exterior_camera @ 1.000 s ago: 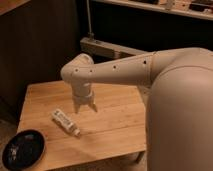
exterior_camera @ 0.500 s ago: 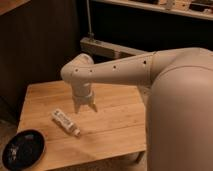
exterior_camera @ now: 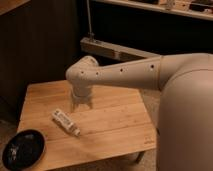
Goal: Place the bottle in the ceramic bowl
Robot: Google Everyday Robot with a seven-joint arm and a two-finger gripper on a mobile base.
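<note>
A: Bottle (exterior_camera: 66, 122) is lying on its side on the bench (exterior_camera: 117, 120), slanting toward the front edge, near the bowl (exterior_camera: 22, 149) but not touching it. The bowl is sitting at the front-left corner.

B: And the gripper (exterior_camera: 81, 107)?

A: It is pointing down over the bench, just behind and to the right of the bottle. Its fingers are standing apart and gripping nothing.
</note>
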